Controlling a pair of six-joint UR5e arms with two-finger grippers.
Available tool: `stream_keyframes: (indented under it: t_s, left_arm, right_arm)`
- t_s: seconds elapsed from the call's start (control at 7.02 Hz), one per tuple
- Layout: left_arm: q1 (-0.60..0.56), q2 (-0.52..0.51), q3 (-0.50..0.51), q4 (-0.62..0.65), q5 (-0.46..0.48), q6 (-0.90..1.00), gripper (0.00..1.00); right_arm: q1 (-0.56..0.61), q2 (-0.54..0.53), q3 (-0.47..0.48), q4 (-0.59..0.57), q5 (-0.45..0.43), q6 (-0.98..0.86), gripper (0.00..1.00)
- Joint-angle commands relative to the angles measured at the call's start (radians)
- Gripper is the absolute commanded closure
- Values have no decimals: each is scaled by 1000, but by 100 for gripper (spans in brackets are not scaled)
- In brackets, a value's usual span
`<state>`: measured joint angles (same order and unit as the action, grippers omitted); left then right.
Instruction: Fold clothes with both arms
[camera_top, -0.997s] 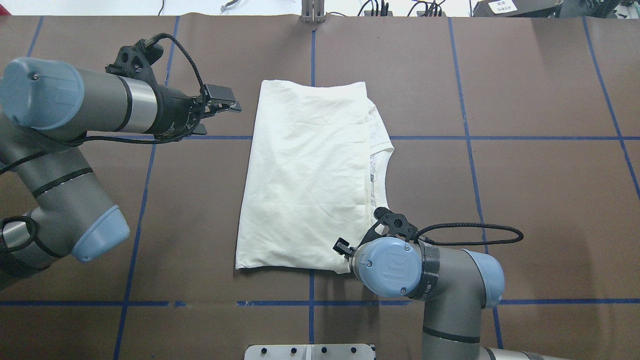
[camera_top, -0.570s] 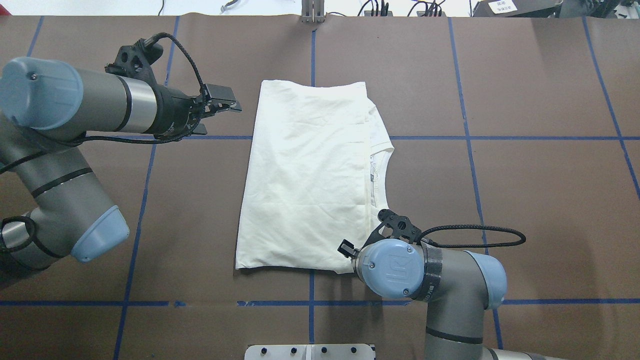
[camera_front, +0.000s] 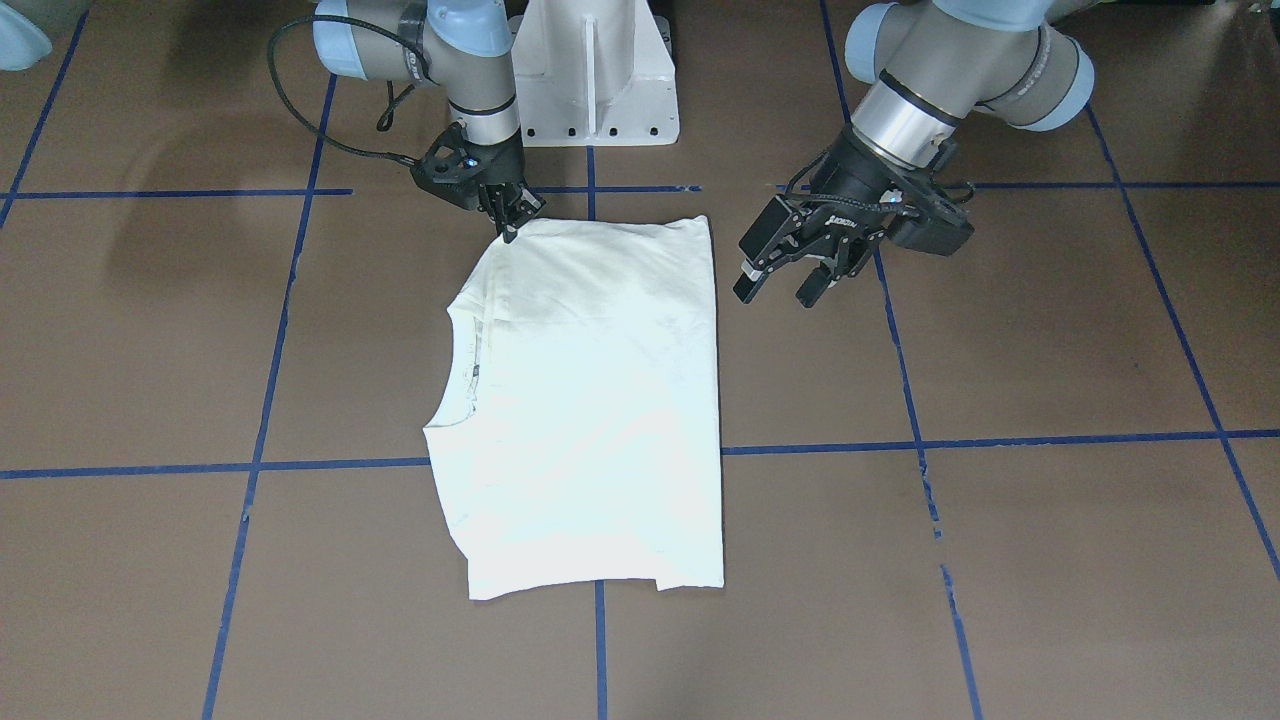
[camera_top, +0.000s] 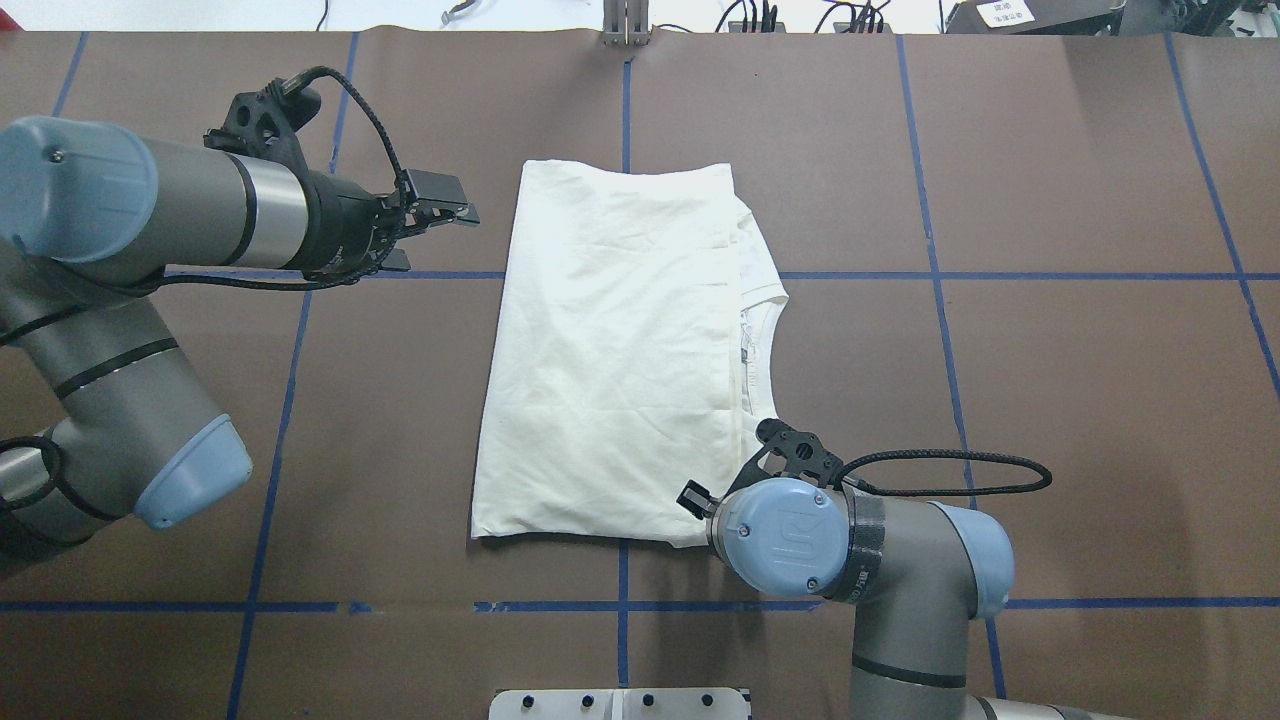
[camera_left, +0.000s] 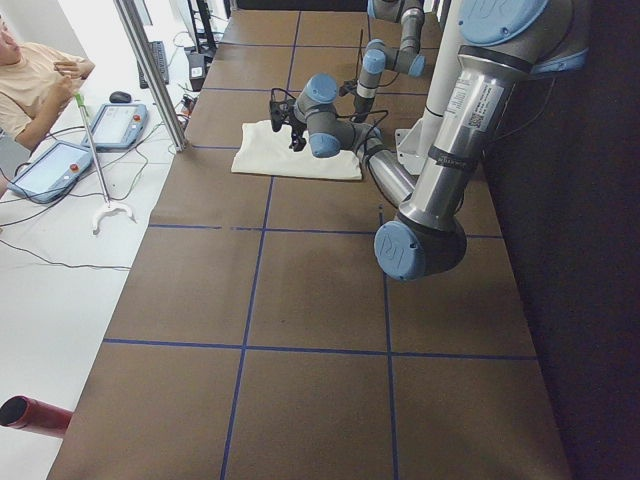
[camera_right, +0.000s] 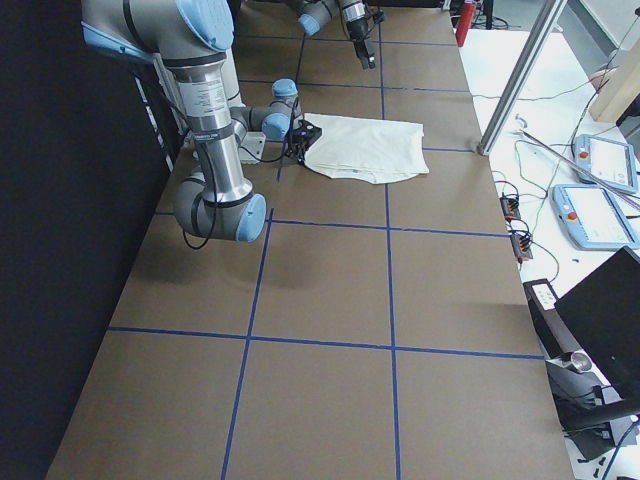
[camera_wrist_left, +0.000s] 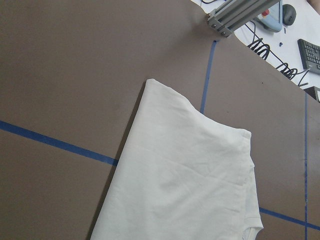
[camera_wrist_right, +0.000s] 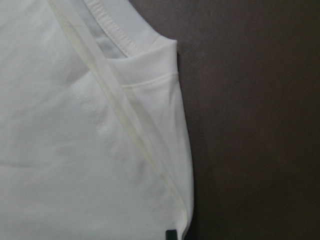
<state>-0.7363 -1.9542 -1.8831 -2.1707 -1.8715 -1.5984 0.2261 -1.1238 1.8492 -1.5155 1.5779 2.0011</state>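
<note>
**Near corner first, far side waiting**

The black left gripper (camera_top: 437, 237) hovers spread, apart from the long left side of the cream-white folded T-shirt (camera_top: 610, 350), which lies lengthwise toward the far edge at the brown table's (camera_top: 1050, 400) middle. The black right gripper (camera_front: 510, 230) sits at its robot-side collar corner (pinching or not, I cannot tell).

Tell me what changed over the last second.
The right arm shifted its wrist slightly to the right above a near corner of the T-shirt; the right gripper is at that corner. The left gripper, open, edged back a touch. The T-shirt lies as before.
</note>
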Motion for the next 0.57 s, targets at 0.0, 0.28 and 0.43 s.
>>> stream_keyframes:
  t_s: [0.0, 0.28, 0.43]
  left_arm:
    - [0, 3, -2, 0, 0, 0, 0]
    - [26, 15, -8, 0, 2, -53, 0]
    - [73, 20, -31, 5, 2, -111, 0]
  right_arm:
    - [6, 1, 10, 1, 5, -7, 100]
    - [18, -19, 105, -11, 25, -7, 100]
    - [18, -52, 140, -11, 33, -7, 100]
